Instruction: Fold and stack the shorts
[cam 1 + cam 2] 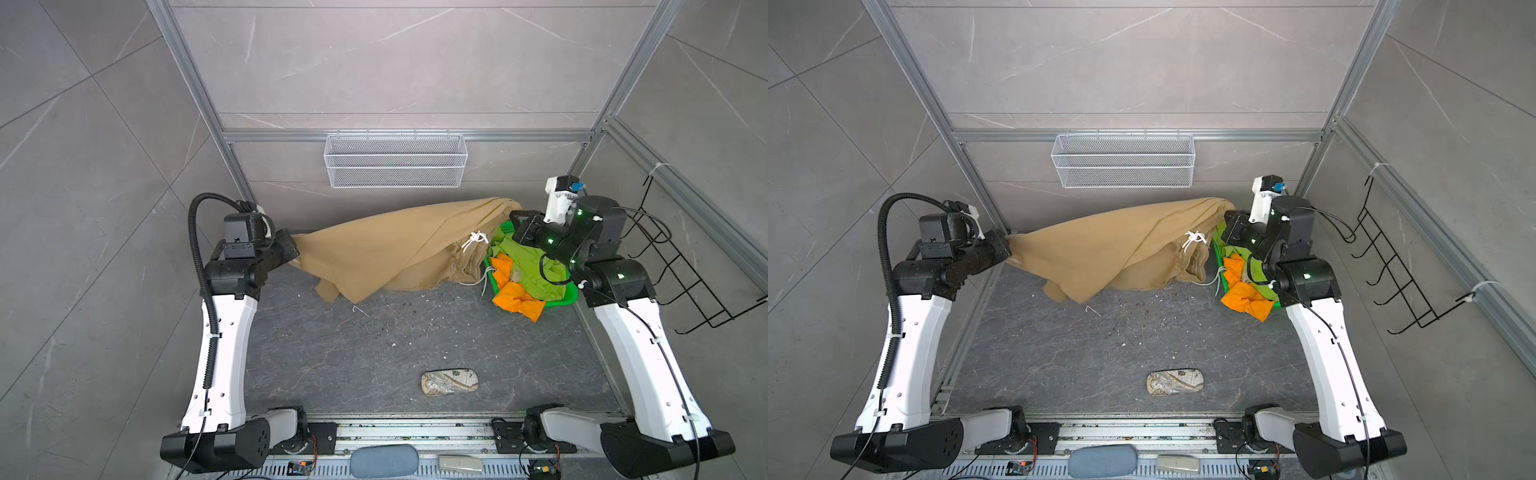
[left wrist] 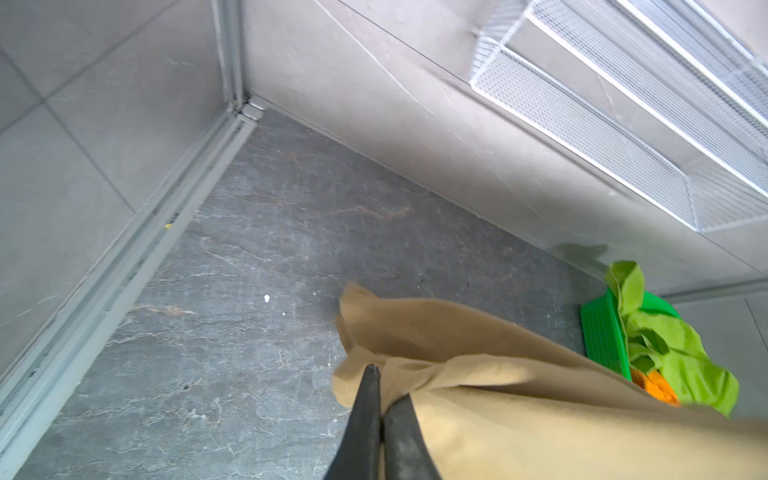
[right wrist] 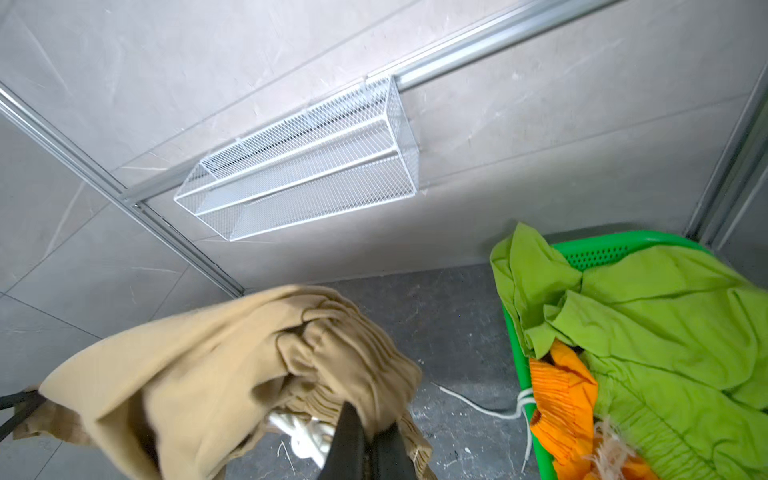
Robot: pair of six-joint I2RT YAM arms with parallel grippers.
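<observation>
Three shorts are in view: one tan pair (image 1: 374,249) across the back of the bench (image 1: 374,353), plus one lime green pair (image 1: 528,262) and one orange pair (image 1: 517,301), both in the single green perforated basket (image 1: 505,230) at the bench's back right corner. One patterned beige pouch (image 1: 449,382) lies near the front edge, one white wire mesh basket (image 1: 395,160) hangs on the back wall, and one black wire rack (image 1: 685,270) hangs on the right wall. There are two grippers, the left gripper (image 2: 388,390) and the right gripper (image 3: 368,419).

White-shelled arms (image 1: 220,357) have black joints (image 1: 232,274), one ribbed black cable (image 1: 192,226) and a dark tapered left pincer (image 2: 386,384).
</observation>
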